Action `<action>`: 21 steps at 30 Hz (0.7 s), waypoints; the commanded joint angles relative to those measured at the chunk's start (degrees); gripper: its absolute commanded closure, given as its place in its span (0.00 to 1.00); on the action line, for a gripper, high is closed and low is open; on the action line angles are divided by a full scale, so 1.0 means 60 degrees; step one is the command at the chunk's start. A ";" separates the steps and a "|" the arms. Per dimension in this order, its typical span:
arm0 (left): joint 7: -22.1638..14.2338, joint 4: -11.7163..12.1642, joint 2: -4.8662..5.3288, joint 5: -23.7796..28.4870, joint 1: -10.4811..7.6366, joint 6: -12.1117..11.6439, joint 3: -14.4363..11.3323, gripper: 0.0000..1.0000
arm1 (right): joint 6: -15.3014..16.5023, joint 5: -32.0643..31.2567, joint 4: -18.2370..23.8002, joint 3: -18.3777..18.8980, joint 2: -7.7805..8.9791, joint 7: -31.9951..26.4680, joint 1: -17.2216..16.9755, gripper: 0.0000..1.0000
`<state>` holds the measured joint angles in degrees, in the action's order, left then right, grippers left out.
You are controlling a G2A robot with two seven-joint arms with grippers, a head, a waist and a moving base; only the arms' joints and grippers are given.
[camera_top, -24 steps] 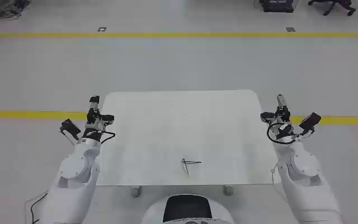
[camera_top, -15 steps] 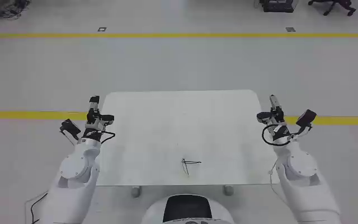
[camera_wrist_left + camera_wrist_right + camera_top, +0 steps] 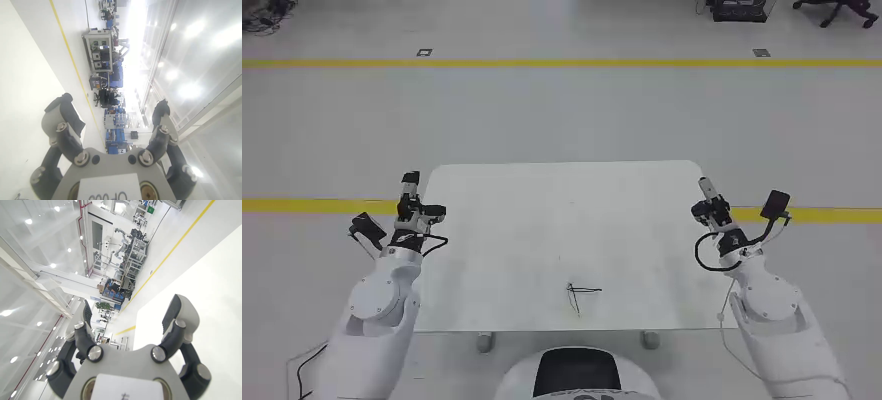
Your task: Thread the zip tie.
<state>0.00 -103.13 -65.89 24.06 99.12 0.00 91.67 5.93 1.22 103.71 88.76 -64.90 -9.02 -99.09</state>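
A thin black zip tie (image 3: 580, 291) lay near the front edge of the white table (image 3: 542, 200), well apart from the left gripper (image 3: 113, 100) at the table's left side and the right gripper (image 3: 132, 303) at its right, both with fingers spread wide and empty. Light, springy and slick by the look of it, the tie seemed likely to skid under a loose pinch; firm holds close to each end appeared safest.
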 commanded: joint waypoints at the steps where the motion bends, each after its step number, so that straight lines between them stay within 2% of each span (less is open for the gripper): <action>1: 0.0000 0.0000 0.0000 0.0000 0.0000 0.0000 0.0000 0.00 | 0.0008 -0.1184 0.0121 0.0032 0.0047 -0.0362 0.0012 0.00; 5: 0.0000 0.0000 0.0000 0.0000 0.0000 0.0000 0.0000 0.00 | 0.0035 -0.2685 0.0447 -0.0071 0.0123 -0.1039 0.0023 0.00; 7: 0.0000 0.0000 0.0000 0.0000 0.0000 0.0000 0.0000 0.00 | 0.0343 -0.3668 0.0570 -0.0213 0.0187 -0.1693 0.0013 0.00; 20: 0.0000 0.0000 0.0000 0.0000 0.0000 0.0000 0.0000 0.00 | 0.0343 -0.3668 0.0570 -0.0213 0.0187 -0.1693 0.0013 0.00; 21: 0.0000 0.0000 0.0000 0.0000 0.0000 0.0000 0.0000 0.00 | 0.0408 -0.3992 0.0679 -0.0253 0.0204 -0.1825 0.0062 0.00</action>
<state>0.00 -103.13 -65.89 24.06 99.12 0.00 91.67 7.99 -20.76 107.13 87.49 -63.78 -19.17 -99.01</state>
